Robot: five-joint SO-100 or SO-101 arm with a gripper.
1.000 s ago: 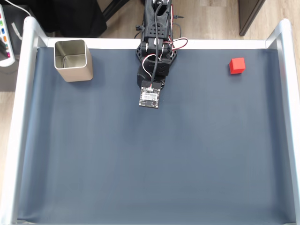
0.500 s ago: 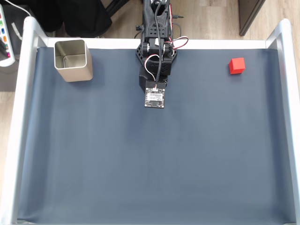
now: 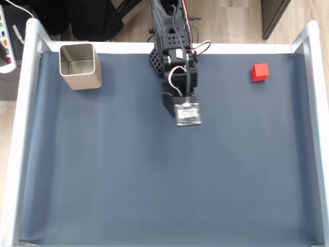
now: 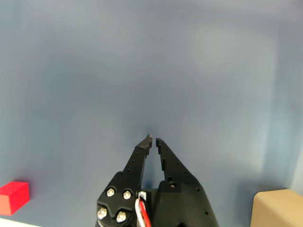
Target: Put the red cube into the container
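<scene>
The claw (image 4: 153,139) is seen nearly closed and empty above the blue tabletop (image 3: 154,195). The red cube (image 3: 260,72) is located at the far right, the container (image 3: 80,66) at the far left, well apart.

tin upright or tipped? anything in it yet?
Upright and empty. In the fixed view the metal tin stands mouth-up, its shiny floor bare; the red cube sits on the mat far to its right.
</scene>
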